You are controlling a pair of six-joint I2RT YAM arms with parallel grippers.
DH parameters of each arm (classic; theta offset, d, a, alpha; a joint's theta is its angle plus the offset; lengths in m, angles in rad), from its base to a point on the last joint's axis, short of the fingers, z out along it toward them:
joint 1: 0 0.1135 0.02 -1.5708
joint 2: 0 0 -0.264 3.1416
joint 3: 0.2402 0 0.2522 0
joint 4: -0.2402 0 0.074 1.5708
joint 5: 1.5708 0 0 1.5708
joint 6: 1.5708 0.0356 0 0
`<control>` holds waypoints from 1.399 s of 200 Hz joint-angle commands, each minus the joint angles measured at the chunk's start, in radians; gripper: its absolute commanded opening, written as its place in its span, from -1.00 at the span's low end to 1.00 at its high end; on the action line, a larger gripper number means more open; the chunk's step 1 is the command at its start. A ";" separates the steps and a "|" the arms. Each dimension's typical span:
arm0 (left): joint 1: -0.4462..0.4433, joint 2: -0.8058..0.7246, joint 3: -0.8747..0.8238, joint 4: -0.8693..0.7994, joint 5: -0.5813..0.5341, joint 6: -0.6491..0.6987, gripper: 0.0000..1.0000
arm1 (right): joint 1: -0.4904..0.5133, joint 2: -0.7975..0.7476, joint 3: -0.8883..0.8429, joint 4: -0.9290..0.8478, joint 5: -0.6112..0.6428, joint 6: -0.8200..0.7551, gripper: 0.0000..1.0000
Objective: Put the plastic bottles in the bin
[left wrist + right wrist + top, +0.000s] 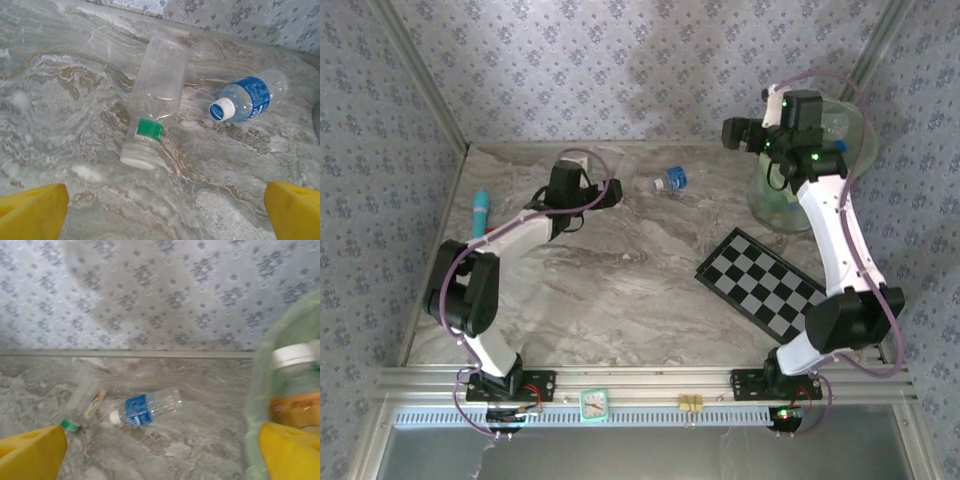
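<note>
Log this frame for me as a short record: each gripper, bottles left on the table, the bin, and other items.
Left gripper: open, empty, above the two table bottles
Right gripper: open, empty, at the bin's rim
Bottles on table: clear bottle with green band; blue-labelled bottle; both on their sides, apart
Bin: far right of the table; orange-labelled bottle seen inside
Other items: checkerboard, turquoise tube
Task status: not finished, two bottles to go

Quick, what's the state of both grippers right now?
Left gripper: open, holding nothing.
Right gripper: open, holding nothing, beside the bin.
</note>
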 commanded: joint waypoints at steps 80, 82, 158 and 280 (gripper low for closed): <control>0.001 0.397 0.452 -0.370 0.016 0.213 0.94 | 0.184 -0.124 -0.322 0.152 0.006 0.115 1.00; 0.001 0.401 0.457 -0.372 0.017 0.213 0.93 | 0.185 -0.125 -0.324 0.153 0.005 0.116 1.00; 0.001 0.541 0.592 -0.436 0.054 0.207 0.68 | 0.195 -0.144 -0.381 0.176 -0.003 0.138 1.00; 0.000 0.462 0.500 -0.313 0.096 0.180 -0.14 | 0.196 -0.121 -0.388 0.225 -0.073 0.193 1.00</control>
